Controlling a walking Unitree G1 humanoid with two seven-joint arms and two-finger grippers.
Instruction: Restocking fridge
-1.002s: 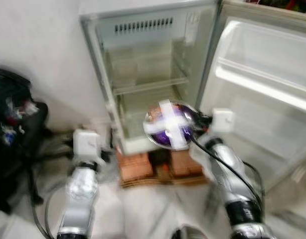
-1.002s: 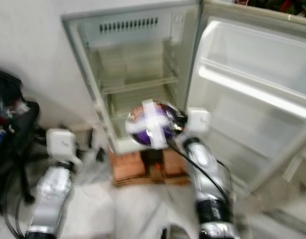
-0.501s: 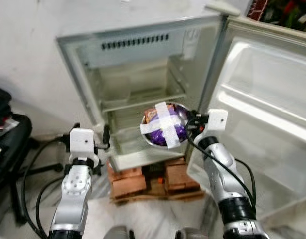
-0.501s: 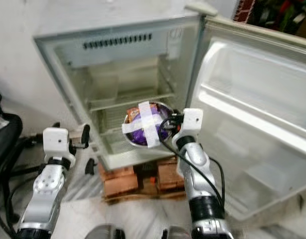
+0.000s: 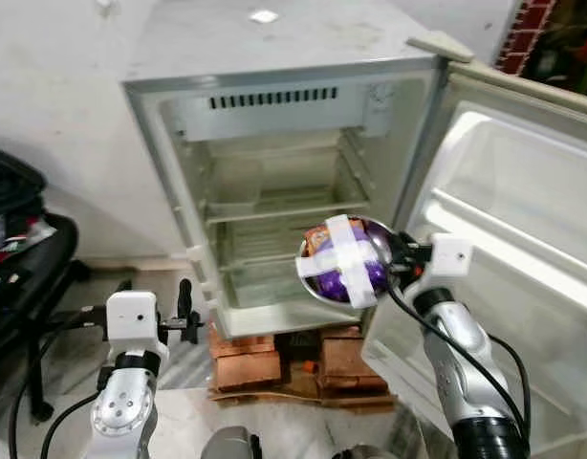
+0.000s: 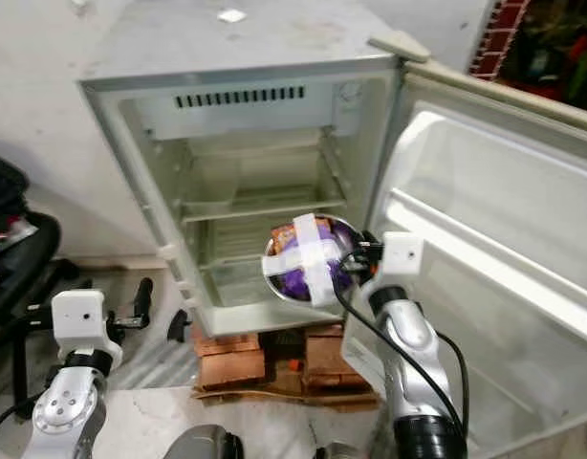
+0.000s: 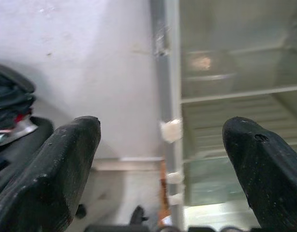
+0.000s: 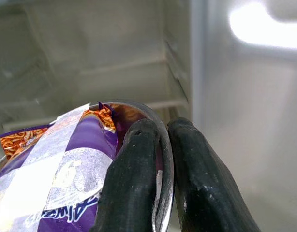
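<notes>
A small fridge [image 5: 274, 143] stands with its door [image 5: 509, 220] swung wide on the robot's right, raised off the floor on bricks [image 5: 244, 346] and a wooden pallet. The right gripper [image 8: 160, 140] has its two black fingers pinched together on the rim of a metal bowl [image 5: 341, 260], one finger inside the rim and one outside, and holds the bowl tilted in front of the fridge's lower compartment, just by the hinge edge of the door. Inside the bowl sits a purple noodle packet [image 8: 56, 159] with an orange noodle picture at its top; two white tape strips cross over it. The lettering on the packet is too blurred to read. The left gripper [image 7: 163, 159] hangs low, to the left of the fridge near its bottom corner, fingers spread apart around nothing. A black office chair piled with things stands by the wall, further left of the fridge
</notes>
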